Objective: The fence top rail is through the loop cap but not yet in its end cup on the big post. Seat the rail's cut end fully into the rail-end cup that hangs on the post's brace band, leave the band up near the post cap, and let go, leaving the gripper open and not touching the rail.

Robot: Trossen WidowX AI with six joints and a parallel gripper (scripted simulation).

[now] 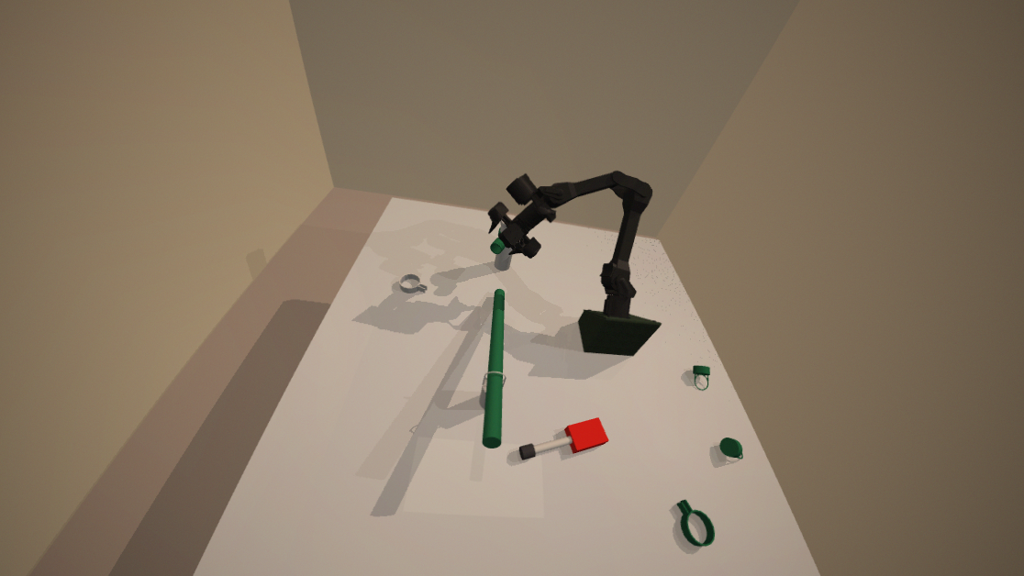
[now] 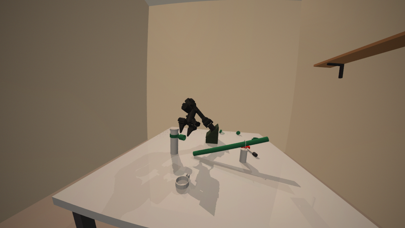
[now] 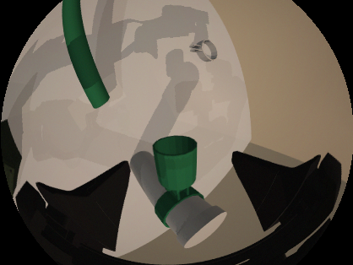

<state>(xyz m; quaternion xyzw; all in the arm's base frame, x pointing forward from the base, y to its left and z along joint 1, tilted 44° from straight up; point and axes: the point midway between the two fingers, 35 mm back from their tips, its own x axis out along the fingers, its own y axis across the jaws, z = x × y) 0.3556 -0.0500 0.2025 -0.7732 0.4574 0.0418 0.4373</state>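
Observation:
The green rail (image 1: 495, 350) (image 2: 226, 147) (image 3: 80, 59) passes through the wire loop (image 2: 245, 142) on the short grey post (image 2: 243, 156) and tilts. Its end toward the big post hangs low, apart from the cup. The green cup (image 1: 496, 246) (image 2: 182, 137) (image 3: 175, 169) sits on the band (image 2: 173, 135) near the cap of the big grey post (image 1: 502, 261) (image 2: 174, 147) (image 3: 190, 215), its mouth toward the rail side. My gripper (image 1: 502, 241) (image 2: 184, 134) (image 3: 181, 162) is wide open and empty above the cup, clear of the rail. The top view partly hides the post top behind the gripper.
A loose grey band (image 1: 403, 285) (image 2: 181, 186) (image 3: 214, 56) lies beyond the rail, away from my base (image 1: 617, 335). A red mallet (image 1: 586, 435) lies beside the rail's raised end. Green fittings (image 1: 701, 371) (image 1: 730, 448) and a green band (image 1: 708, 530) lie along the right table edge.

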